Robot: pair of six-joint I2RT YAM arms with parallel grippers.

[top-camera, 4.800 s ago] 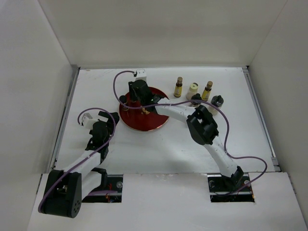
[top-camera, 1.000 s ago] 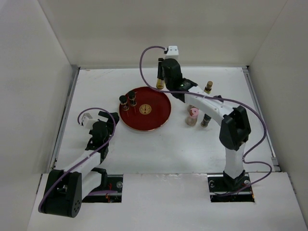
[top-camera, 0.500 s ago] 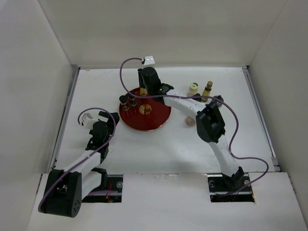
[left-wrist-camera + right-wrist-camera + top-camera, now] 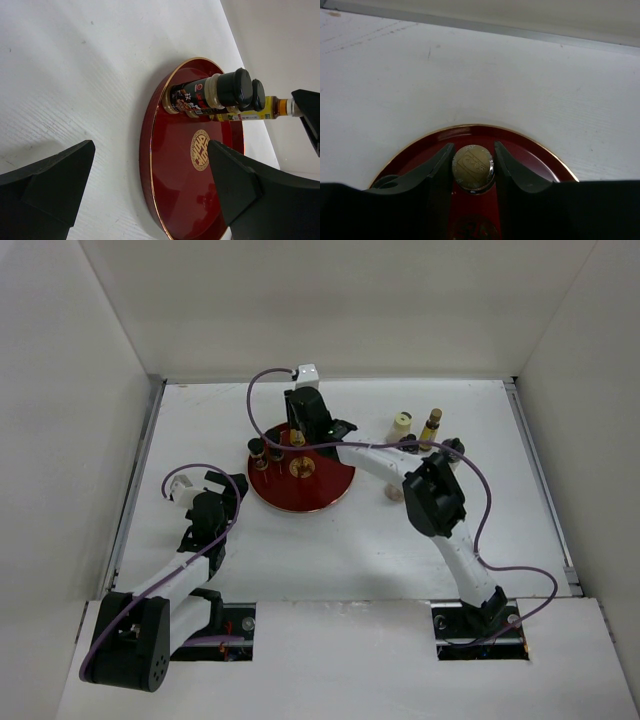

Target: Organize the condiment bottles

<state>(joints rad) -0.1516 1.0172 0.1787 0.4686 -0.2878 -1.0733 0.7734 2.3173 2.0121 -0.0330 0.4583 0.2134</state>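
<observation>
My right gripper [image 4: 298, 437] is shut on the gold cap [image 4: 473, 166] of an amber bottle [image 4: 250, 115], held upright over the far part of the round red tray [image 4: 325, 490]. Its base is at or just above the tray floor. Two dark black-capped bottles [image 4: 265, 449] stand on the tray's left side beside it, and they also show in the left wrist view [image 4: 210, 92]. A cream jar [image 4: 401, 423] and another amber bottle [image 4: 431, 427] stand at the back right. My left gripper [image 4: 228, 488] is open and empty, left of the tray [image 4: 165, 165].
A dark-capped jar [image 4: 452, 448] sits right of the amber bottle, and a pink-capped one [image 4: 393, 491] shows partly under my right arm. The right arm stretches across the table's middle. White walls enclose the table on three sides.
My right gripper carried the amber bottle from the back of the table to the tray and now holds it beside the two dark bottles. The left arm has not moved.
</observation>
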